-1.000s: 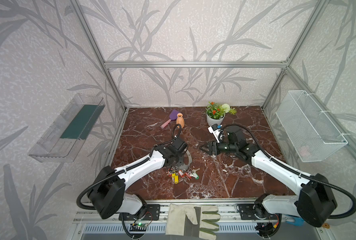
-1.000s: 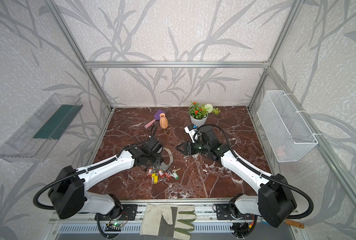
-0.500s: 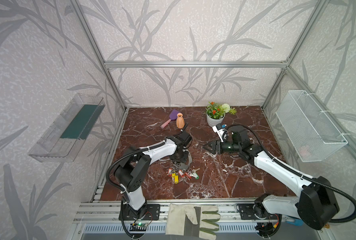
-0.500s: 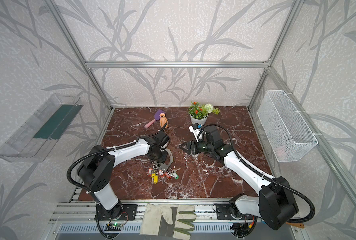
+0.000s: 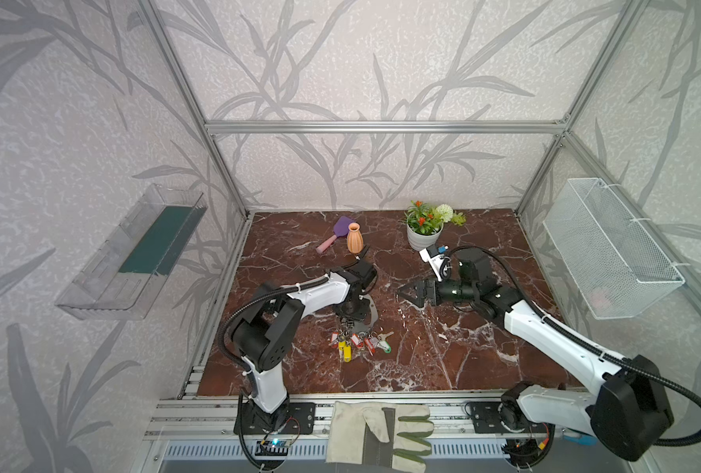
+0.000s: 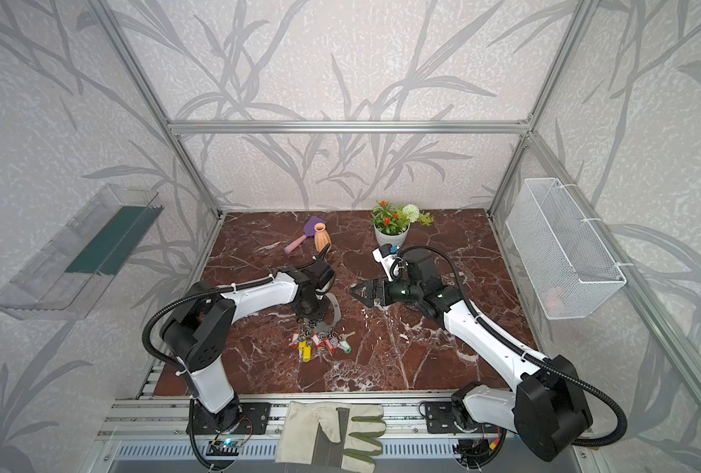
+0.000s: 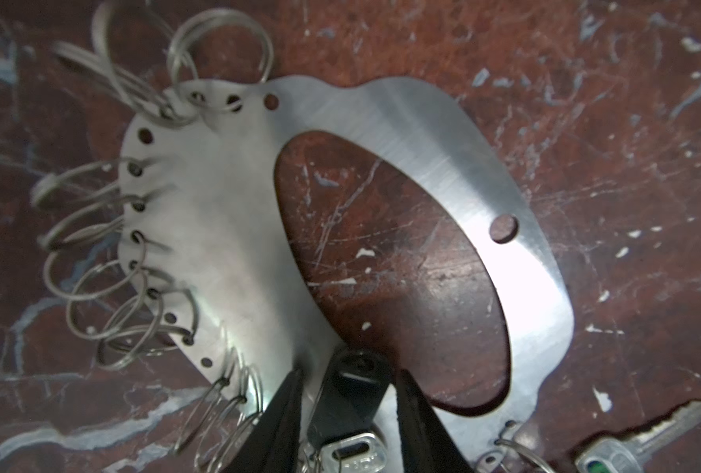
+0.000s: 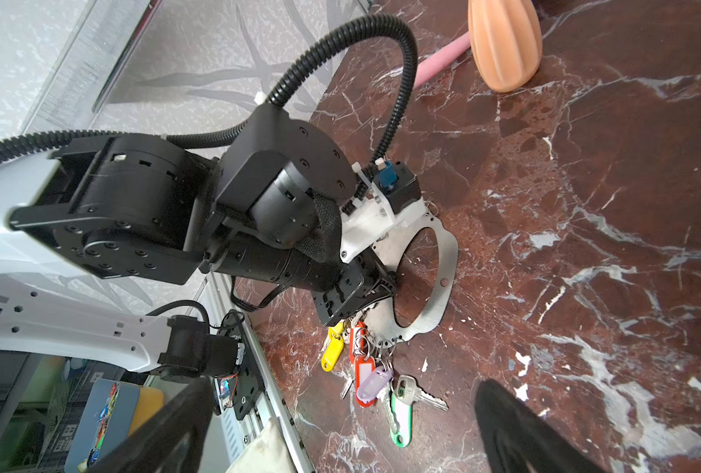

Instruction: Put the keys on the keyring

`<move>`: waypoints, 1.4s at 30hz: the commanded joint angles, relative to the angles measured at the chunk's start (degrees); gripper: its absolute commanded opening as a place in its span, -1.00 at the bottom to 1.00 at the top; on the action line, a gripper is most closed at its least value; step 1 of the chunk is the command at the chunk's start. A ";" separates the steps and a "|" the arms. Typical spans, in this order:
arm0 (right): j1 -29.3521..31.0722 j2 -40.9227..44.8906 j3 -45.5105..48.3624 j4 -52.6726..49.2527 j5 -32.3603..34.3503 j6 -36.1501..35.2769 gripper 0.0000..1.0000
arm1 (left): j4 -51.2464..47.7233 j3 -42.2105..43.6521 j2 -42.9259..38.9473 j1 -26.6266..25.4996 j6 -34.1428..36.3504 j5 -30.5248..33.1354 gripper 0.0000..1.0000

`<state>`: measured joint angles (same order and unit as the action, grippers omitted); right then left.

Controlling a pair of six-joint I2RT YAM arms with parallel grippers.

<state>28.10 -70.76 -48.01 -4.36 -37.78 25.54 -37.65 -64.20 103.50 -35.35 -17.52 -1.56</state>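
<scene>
Left tool (image 7: 348, 373) sat narrow around a black key head (image 7: 350, 403) on the keyring (image 5: 372, 317), mid-frame on the tabletop (image 5: 463, 352); I couldn't tell if it gripped. Right tool (image 5: 409, 294) gaped wide, empty. I judged a slipped pinch might drag the plate, tangling the keys (image 5: 357, 343).

Over the last second the left arm (image 5: 320, 293) went from lying stretched out low by the table (image 5: 483, 360)'s front-left corner to folded up with its elbow raised high. The left gripper (image 5: 351, 314) now drops onto the keyring (image 5: 373, 315) from the back-edge side instead. The right gripper (image 5: 407, 294) just kept its jaws wide open.
</scene>
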 commanded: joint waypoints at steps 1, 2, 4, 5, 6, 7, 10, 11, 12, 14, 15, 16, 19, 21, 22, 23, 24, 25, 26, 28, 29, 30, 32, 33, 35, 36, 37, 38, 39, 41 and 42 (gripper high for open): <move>-0.26 1.48 0.61 0.21 -0.44 0.61 0.98 | -2.48 2.11 -0.35 -0.27 -0.12 -0.50 -0.30; -0.24 1.47 0.72 0.36 -0.46 0.87 0.98 | -2.96 1.99 -0.31 -0.48 -0.30 0.21 -0.35; -0.24 1.52 0.90 0.96 -0.59 1.42 0.98 | -3.95 1.77 -0.01 -0.84 -0.70 1.57 -0.43; -0.24 1.61 0.99 1.15 -0.65 1.57 0.98 | -4.48 1.63 0.18 -1.07 -1.06 2.40 -0.49; -0.24 1.61 0.99 1.11 -0.64 1.62 0.98 | -4.79 1.63 0.32 -1.16 -1.32 2.92 -0.51; -0.24 1.65 0.99 1.13 -0.66 1.72 0.98 | -4.87 1.63 0.42 -1.21 -1.61 3.43 -0.53; -0.24 1.72 0.92 1.20 -0.70 1.95 0.98 | -4.81 1.63 0.22 -1.34 -2.49 4.13 -0.65; -0.28 1.77 0.90 1.20 -0.68 1.99 0.98 | -4.76 1.56 0.03 -1.47 -2.79 4.28 -0.67; -0.26 1.77 0.94 1.24 -0.68 2.04 0.98 | -4.58 1.54 -0.22 -1.48 -3.00 4.29 -0.70; -0.24 1.80 0.90 1.38 -0.63 2.22 0.98 | -4.09 1.58 -0.67 -1.55 -3.44 4.32 -0.84; -0.27 1.77 0.90 1.37 -0.68 2.28 0.98 | -3.97 1.54 -0.83 -1.56 -3.69 4.34 -0.87; -0.24 1.77 0.90 1.42 -0.66 2.37 0.98 | -3.79 1.56 -0.89 -1.67 -3.90 4.25 -0.91; -0.26 1.95 0.90 1.42 -0.62 2.41 0.98 | -3.42 1.76 -2.16 -2.09 -4.50 4.51 -1.00; -0.24 1.97 0.90 1.39 -0.53 2.48 0.98 | -2.99 2.10 -3.87 -2.10 -4.86 3.95 -1.00; -0.17 1.86 0.99 1.61 -0.50 2.63 0.98 | -2.71 2.28 -4.90 -2.15 -5.18 3.79 -1.00; -0.16 1.80 1.07 1.87 -0.57 2.76 0.98 | -2.60 2.42 -5.92 -2.11 -5.61 3.83 -1.00; -0.20 1.61 1.16 2.04 -0.51 2.86 0.98 | -2.45 2.49 -6.92 -2.10 -5.79 3.78 -1.00; -0.11 1.39 1.25 2.17 -0.43 2.95 0.98 | -2.33 2.64 -8.07 -2.10 -6.17 3.84 -1.00; 0.02 1.13 1.36 2.25 -0.37 3.06 0.99 | -2.10 2.90 -9.30 -2.10 -6.53 4.13 -1.00; 0.26 0.60 1.56 2.55 -0.13 3.03 0.99 | -1.93 3.35 -11.33 -2.10 -7.01 4.69 -1.00; 0.33 0.31 1.66 2.74 0.14 2.89 0.99 | -1.99 3.60 -12.27 -2.16 -7.32 5.02 -1.00; 0.51 -0.03 1.77 2.86 0.45 2.87 0.99 | -2.02 3.84 -13.10 -2.10 -7.58 5.26 -1.00; 0.81 -1.03 1.87 3.08 0.77 2.61 0.99 | -1.90 4.62 -14.52 -2.10 -8.05 5.62 -1.00; 0.97 -1.57 1.91 3.33 0.78 2.59 0.99 | -1.73 5.02 -15.00 -2.09 -8.46 5.90 -1.00; 1.93 -2.71 1.82 3.48 1.28 1.84 1.00 | -1.03 6.11 -15.67 -2.02 -9.07 6.35 -1.00; 2.53 -3.17 1.57 2.74 2.10 1.10 0.99 | -0.80 6.51 -15.86 -2.00 -9.36 6.75 -1.00; 3.30 -3.91 1.22 2.09 3.07 0.10 0.98 | -0.51 6.87 -16.09 -1.94 -9.64 7.00 -1.00; 4.25 -4.75 0.91 1.50 3.97 -1.02 0.97 | -0.46 7.06 -16.22 -1.88 -9.89 6.95 -1.00; 5.16 -5.58 0.58 0.75 4.83 -2.07 0.96 | -0.36 7.11 -16.29 -1.83 -9.98 6.80 -1.00; 7.98 -7.82 0.12 0.49 5.69 -4.26 0.92 | 0.38 7.32 -16.32 -1.82 -10.42 6.13 -1.00; 9.10 -9.00 -0.17 0.44 5.83 -5.11 0.88 | 0.71 7.27 -16.32 -1.83 -10.58 5.84 -1.00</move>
<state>34.44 -77.36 -46.81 -2.83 -33.85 24.40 -37.91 -57.23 88.42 -37.32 -26.59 3.51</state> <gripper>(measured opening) 0.954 0.192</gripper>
